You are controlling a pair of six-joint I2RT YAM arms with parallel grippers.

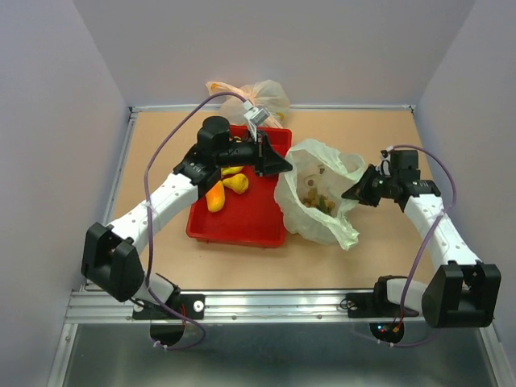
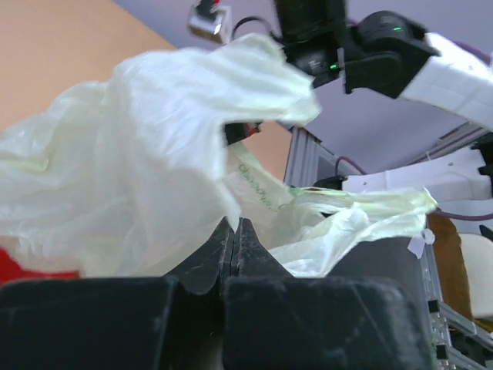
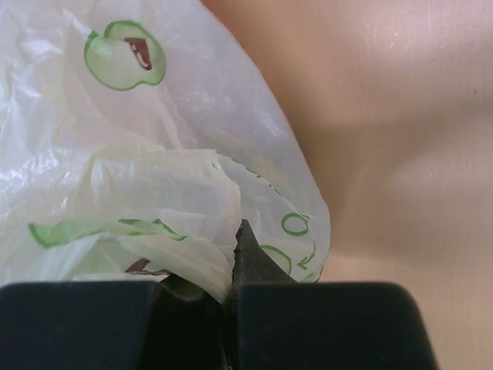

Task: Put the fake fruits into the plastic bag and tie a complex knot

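The pale-green plastic bag [image 1: 318,189] stands open on the table, just right of the red tray [image 1: 242,222]. My left gripper [image 1: 284,164] is shut on the bag's left rim; in the left wrist view the jaws [image 2: 233,225] pinch the film [image 2: 139,154]. My right gripper [image 1: 350,193] is shut on the right rim, with plastic [image 3: 154,177] caught between its jaws [image 3: 236,235]. Small brownish and green fruits [image 1: 316,200] lie inside the bag. An orange-yellow mango [image 1: 215,196] and a yellow banana [image 1: 236,182] lie in the tray. No knot shows on the bag.
An orange-peach knotted bag [image 1: 251,97] lies at the back edge behind the tray. White walls close in the table at the back and sides. The right arm [image 2: 400,58] shows beyond the bag in the left wrist view.
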